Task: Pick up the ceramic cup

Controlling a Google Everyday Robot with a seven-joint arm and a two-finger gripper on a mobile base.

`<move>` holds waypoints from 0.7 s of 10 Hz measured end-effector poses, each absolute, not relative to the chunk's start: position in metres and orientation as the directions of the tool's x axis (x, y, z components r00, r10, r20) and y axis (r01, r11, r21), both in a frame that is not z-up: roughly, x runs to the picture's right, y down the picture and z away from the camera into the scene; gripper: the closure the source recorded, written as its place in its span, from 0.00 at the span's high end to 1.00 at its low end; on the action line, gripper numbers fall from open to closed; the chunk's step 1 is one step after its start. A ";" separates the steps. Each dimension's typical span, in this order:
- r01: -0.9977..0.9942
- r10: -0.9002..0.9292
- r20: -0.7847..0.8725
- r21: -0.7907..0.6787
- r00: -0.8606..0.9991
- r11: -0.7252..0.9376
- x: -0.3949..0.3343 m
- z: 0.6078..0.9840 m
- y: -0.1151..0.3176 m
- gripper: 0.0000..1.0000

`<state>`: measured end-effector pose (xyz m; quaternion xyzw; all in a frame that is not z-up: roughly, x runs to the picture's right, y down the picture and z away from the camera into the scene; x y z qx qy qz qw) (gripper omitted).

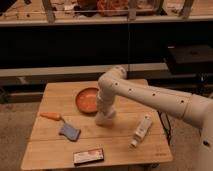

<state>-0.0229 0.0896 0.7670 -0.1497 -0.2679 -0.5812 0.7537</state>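
Note:
My gripper point(104, 119) is at the end of the white arm, low over the wooden table point(55, 92), just in front of the right side of the orange-brown bowl point(85, 100). The ceramic cup cannot be made out on its own. A small white shape at the gripper's tip merges with the gripper, so the cup is hidden there or blends in with it.
A slim white bottle point(142, 129) lies to the right of the gripper. An orange carrot-like item point(50, 116) and a blue sponge point(70, 132) lie on the left. A flat box point(88, 156) sits near the front edge. Dark shelving stands behind the table.

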 end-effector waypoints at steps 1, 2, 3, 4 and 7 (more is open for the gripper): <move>0.956 -0.796 0.578 0.086 0.181 0.279 -0.023 0.765 0.088 0.02; 0.957 -0.795 0.579 0.086 0.180 0.279 -0.023 0.763 0.086 0.02; 0.956 -0.795 0.579 0.087 0.179 0.279 -0.023 0.762 0.085 0.02; 0.957 -0.796 0.579 0.087 0.178 0.278 -0.023 0.762 0.084 0.02; 0.957 -0.796 0.579 0.090 0.176 0.277 -0.024 0.762 0.083 0.02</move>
